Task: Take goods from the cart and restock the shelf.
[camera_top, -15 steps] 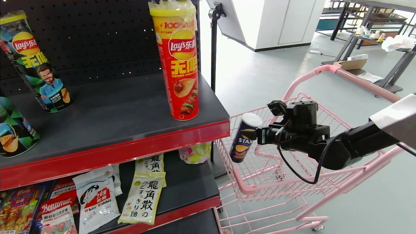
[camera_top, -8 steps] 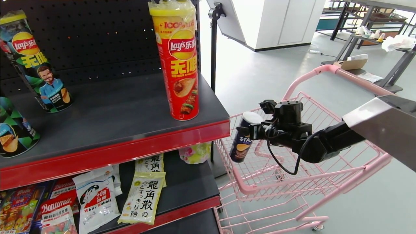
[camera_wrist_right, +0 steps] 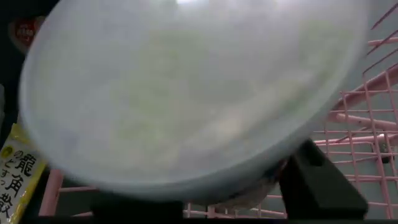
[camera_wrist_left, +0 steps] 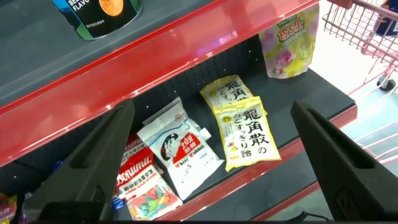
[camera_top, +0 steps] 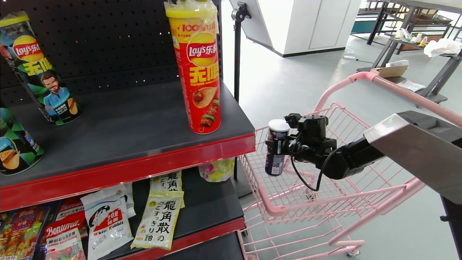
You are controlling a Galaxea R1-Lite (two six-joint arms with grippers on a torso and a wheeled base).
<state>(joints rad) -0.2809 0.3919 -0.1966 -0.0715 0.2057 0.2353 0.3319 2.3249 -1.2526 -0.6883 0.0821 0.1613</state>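
Head: right fingers (camera_top: 273, 145) clamp upright can (camera_top: 276, 162), still standing in cart near front edge, just beside shelf (camera_top: 144, 122) end.
Left wrist: left fingers (camera_wrist_left: 93, 168) spread wide, facing lower shelf's snack bags (camera_wrist_left: 245, 134).
Right wrist: can lid close, blurred; cart mesh behind.

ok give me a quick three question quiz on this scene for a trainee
1. True or false: the right end effector is shut on the blue can.
2. Where does the tall red can stand? A) upper shelf B) cart C) lower shelf
3. Fill in: the left end effector has its jaws ____.

Key: 1 true; 2 A; 3 open.
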